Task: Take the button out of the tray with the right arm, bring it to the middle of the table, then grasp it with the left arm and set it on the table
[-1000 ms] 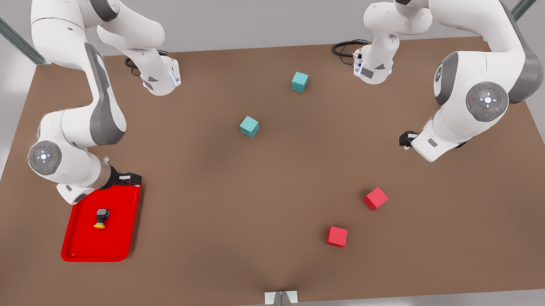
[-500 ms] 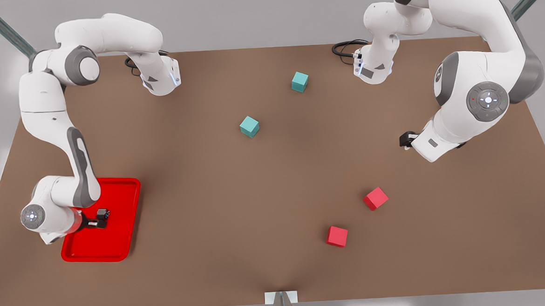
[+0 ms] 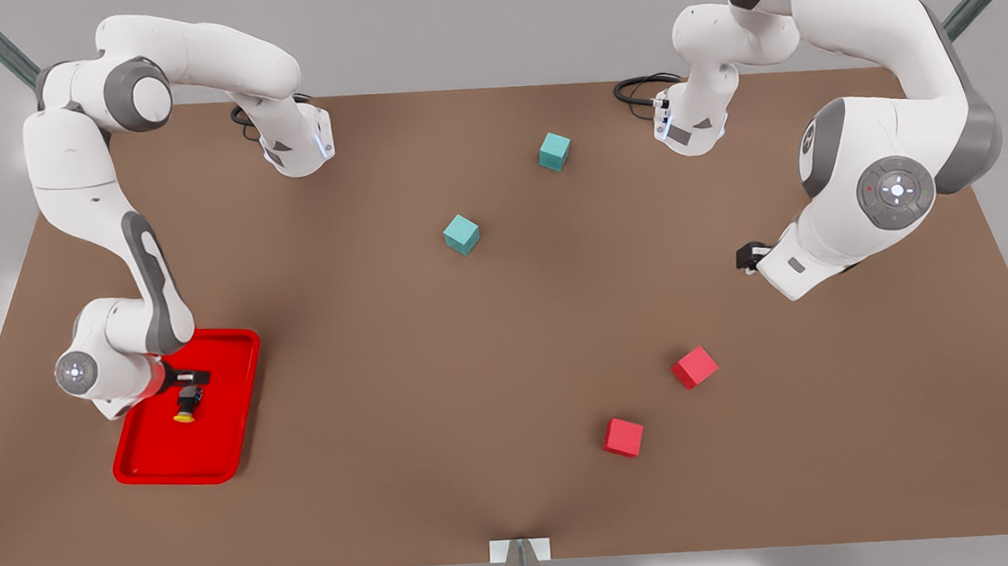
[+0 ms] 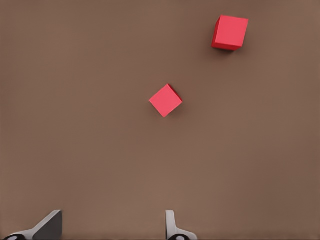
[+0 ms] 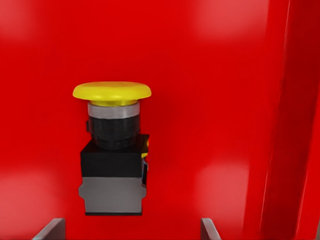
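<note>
Over the tray [image 3: 219, 444], right gripper [image 3: 188, 384] jaws wide above the button [image 5: 112, 150], left gripper [image 4: 112, 227] jaws wide.

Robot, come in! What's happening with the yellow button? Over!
Right gripper open over the tray, jaws either side of the button, not gripping. Left gripper open, waiting near red cubes. Nothing blocking.

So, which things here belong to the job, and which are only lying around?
Job: button, lying in the tray; right gripper open above it; left gripper open, waiting; table.
Lying about: two teal cubes, two red cubes.
</note>
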